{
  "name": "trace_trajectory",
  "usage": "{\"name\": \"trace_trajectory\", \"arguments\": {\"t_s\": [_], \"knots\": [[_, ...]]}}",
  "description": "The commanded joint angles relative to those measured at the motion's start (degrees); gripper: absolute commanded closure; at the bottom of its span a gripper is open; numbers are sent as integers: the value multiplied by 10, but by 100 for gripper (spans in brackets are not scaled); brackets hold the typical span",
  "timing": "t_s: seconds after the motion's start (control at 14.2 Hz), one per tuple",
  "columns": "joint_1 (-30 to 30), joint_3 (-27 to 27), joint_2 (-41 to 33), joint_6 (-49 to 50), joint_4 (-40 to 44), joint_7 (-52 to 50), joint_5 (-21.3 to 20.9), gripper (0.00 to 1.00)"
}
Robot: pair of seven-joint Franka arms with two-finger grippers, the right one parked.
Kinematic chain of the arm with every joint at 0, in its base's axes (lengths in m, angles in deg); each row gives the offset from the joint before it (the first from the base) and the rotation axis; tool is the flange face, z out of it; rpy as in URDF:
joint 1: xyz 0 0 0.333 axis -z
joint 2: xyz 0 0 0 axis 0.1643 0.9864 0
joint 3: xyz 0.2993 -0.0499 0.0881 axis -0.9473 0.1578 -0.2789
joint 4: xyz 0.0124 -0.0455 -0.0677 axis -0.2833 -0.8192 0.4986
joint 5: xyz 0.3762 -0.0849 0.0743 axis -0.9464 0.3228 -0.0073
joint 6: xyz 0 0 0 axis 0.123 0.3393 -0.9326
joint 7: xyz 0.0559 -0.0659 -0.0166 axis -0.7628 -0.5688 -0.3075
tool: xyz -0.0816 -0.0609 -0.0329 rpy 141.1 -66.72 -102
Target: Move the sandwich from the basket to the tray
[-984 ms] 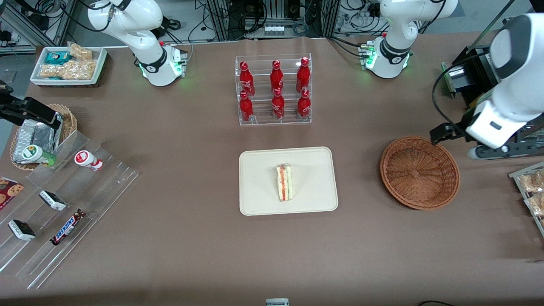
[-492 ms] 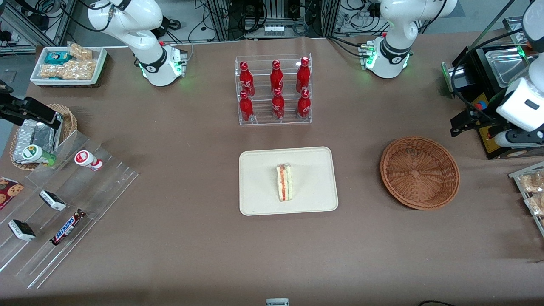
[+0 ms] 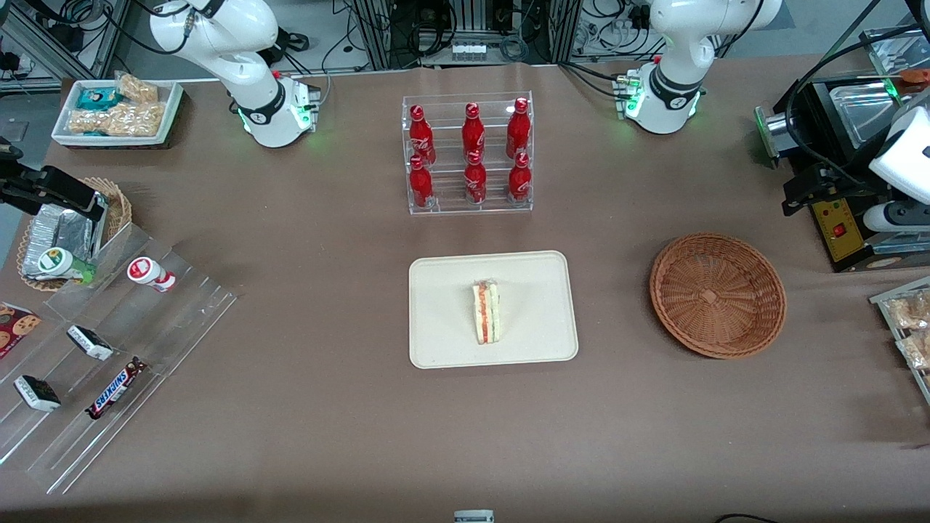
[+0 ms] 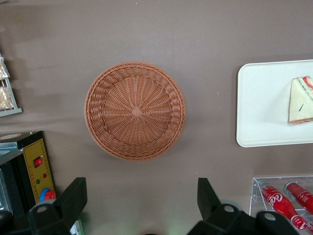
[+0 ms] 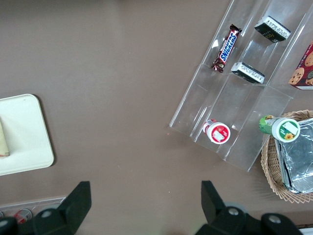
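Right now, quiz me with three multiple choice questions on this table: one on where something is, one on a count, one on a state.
1. Where is the sandwich?
A in the basket
B on the tray
C on the bare table

2. How many red bottles stand in the clear rack?
A four
B six
C eight

3. The tool is:
A open, holding nothing
B shut on the sandwich
C shut on a bottle

Key: B, it lies on the tray, and the basket is empty; B, two rows of three; A, fingers apart, raised above the table.

Left arm (image 3: 904,156): glossy white rounded shells; black cables; gripper (image 4: 139,203), black angular fingers (image 4: 73,196); green-lit base (image 3: 657,98).
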Motion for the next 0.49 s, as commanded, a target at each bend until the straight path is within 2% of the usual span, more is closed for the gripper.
{"name": "trace_trajectory", "arguments": {"t_s": [0.0,0.42], "knots": [[8,-5,10,17,15,16,4,0],[9,-2,13,13,5,16,5,0]]}}
